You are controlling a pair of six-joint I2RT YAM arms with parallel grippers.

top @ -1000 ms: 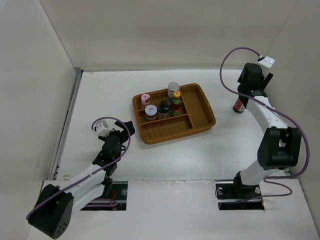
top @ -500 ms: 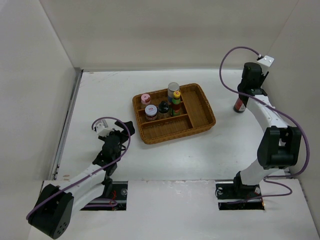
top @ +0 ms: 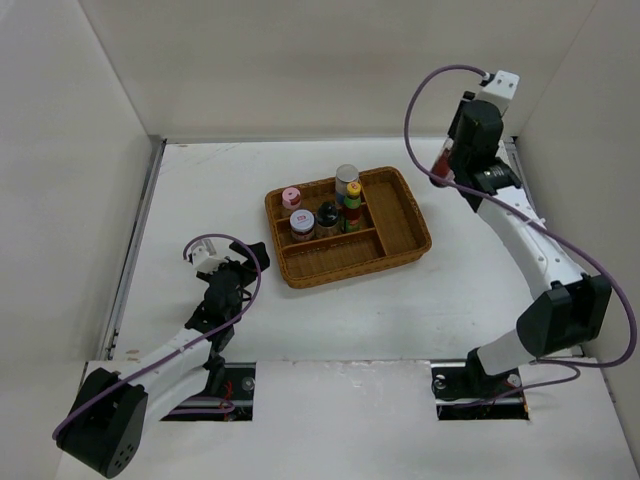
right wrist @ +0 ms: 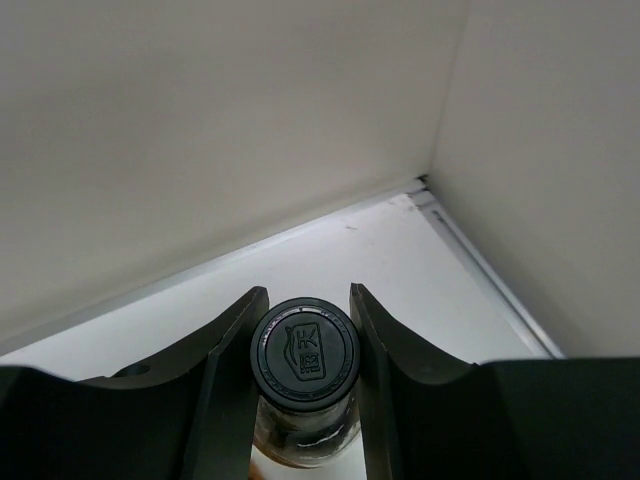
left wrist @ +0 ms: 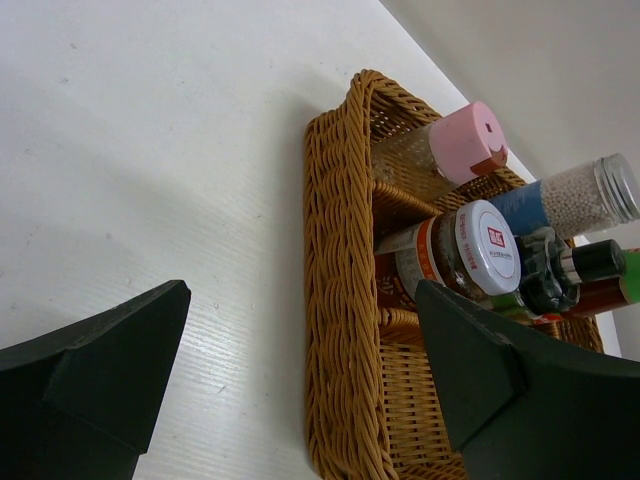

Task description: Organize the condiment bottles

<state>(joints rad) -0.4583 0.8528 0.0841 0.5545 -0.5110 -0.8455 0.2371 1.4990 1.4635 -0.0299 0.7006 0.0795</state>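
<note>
Nearest to me, the left gripper [top: 244,264] hangs low over the table [top: 200,190] off the left front corner of the brown wicker tray [top: 360,266], its two dark fingers [left wrist: 110,360] spread wide with nothing between them. Its wrist camera looks along the tray's left rim [left wrist: 335,300] at the jars behind it. The tray sits near the middle of the table, turned a little askew, and five of the containers stand bunched in its back left part, behind the long front section. The white-lidded jar [top: 302,224] is nearest, with the dark shaker [top: 327,216] just beside it on the right. The pink-lidded jar [top: 291,197] stands behind the white one, in the tray's far left corner. To the right of the shaker is the slim green yellow-capped bottle [top: 352,203], and right behind that stands the grey-capped blue-label jar [top: 347,178], the farthest back of the bunch. Over at the far right of the table, close to the back wall and well apart from the tray, the right gripper [top: 446,158] is clamped on the tall dark-red black-capped sauce bottle [top: 441,166]. From its wrist camera the round black cap [right wrist: 303,350] sits upright between the two fingers [right wrist: 232,340], which press in on either side just below it. I cannot tell whether the bottle's base touches the table.
</note>
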